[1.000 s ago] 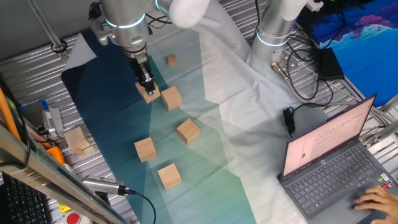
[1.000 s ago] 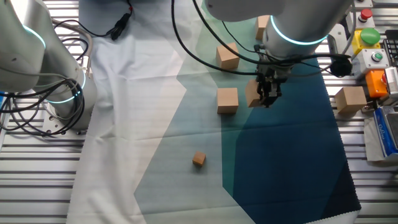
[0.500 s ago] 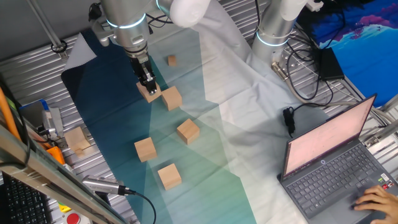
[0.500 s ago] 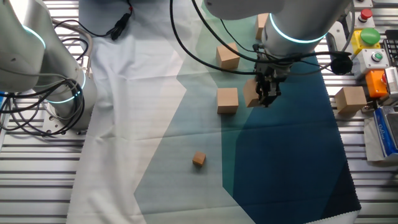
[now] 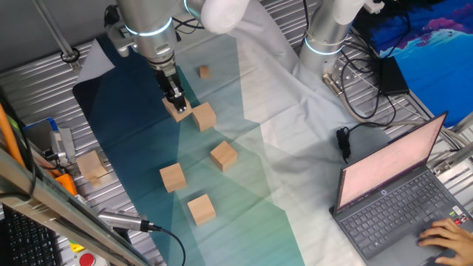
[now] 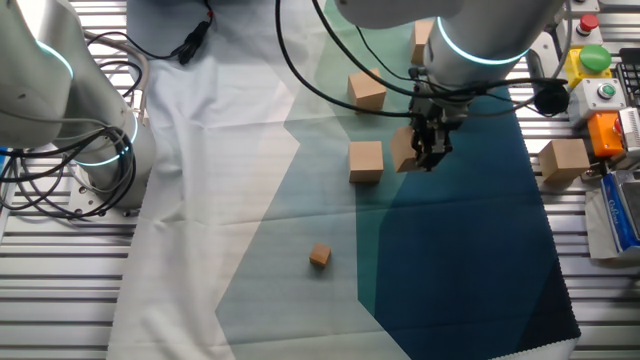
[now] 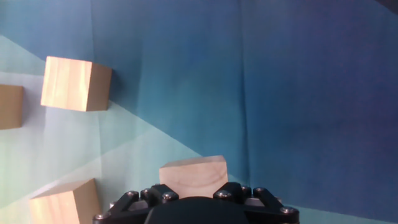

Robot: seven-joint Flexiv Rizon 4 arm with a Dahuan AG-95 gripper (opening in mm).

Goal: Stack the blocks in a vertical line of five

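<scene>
Reaching straight down over the dark cloth [image 5: 111, 118], the arm points its gripper [image 5: 176, 103] vertically, fingers closed on one wooden block [image 5: 178, 112] just beside a second block [image 5: 204, 116]. Three more blocks [image 5: 223, 155] lie farther along the cloth, apart from one another.

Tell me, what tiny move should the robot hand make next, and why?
Probably carry the held block sideways over the neighbouring block and set it on top. The gripper already clamps one, that neighbour sits right beside it, and no two blocks are stacked yet.
</scene>
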